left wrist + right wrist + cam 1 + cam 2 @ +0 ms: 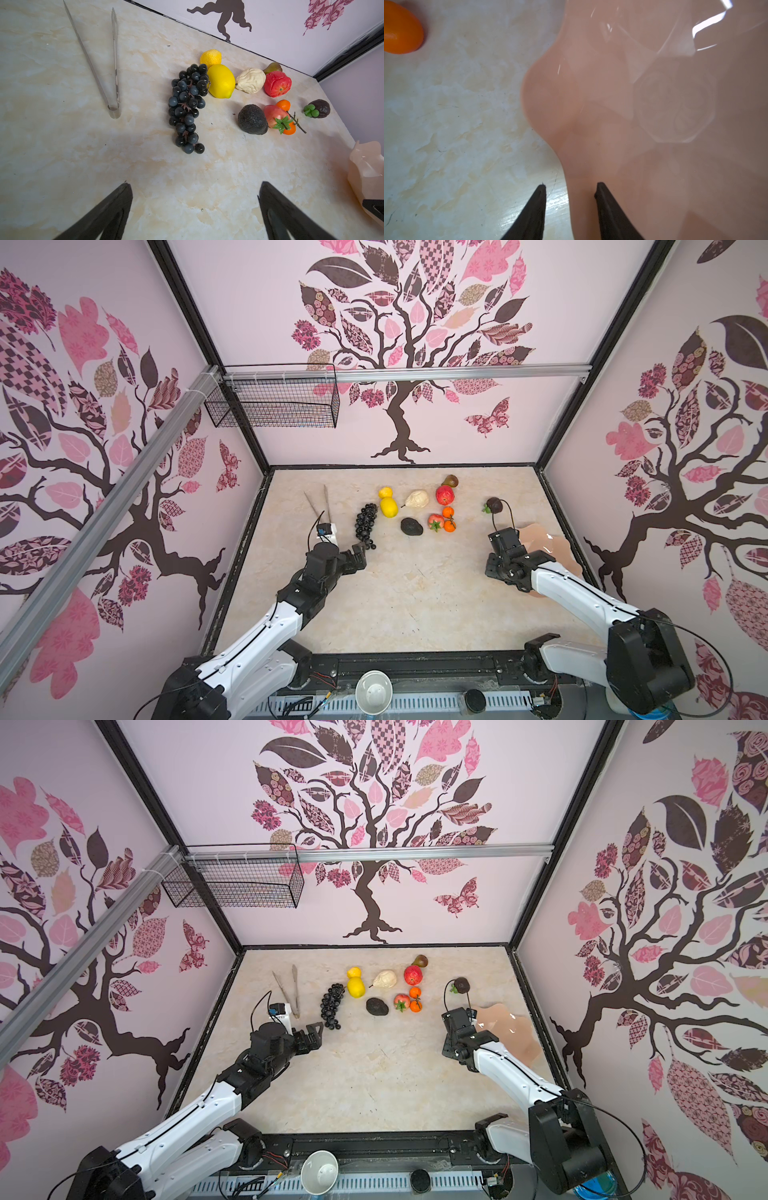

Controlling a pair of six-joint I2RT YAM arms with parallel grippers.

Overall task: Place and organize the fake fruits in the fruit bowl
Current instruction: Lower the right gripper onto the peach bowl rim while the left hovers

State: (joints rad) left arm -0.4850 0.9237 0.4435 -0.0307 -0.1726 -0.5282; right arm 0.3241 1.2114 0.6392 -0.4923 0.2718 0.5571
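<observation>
Counting outward from your front rail:

- Cup (373, 691): on the rail, off the table (415, 605).
- Open room: a wide bare stretch of marble between both arms, your freest space.
- Left gripper (195, 184): jaws spread wide and holding nothing, just short of the grapes (188, 108).
- Right gripper (570, 184): jaws narrow, straddling the wavy rim of the bowl (612, 104), one jaw over marble and one over the dish. Marble shows between the outer jaw and the rim, so no pinch is visible.
- Bowl: hard by the table's right edge, close to the wall.
- Fruits: all on the table, outside the bowl.
- Avocado (411, 526): mid-table, just beside the oranges (449, 519).
- Mangosteen (494, 504): alone, nearest the bowl.
- Lemon (389, 507): touching the top of the grapes.
- Pear (417, 499) and apple (444, 494): back row.
- Tongs (320, 506): left side, apart from the grapes.
- Far edge: a narrow bare strip before the rear wall.
</observation>
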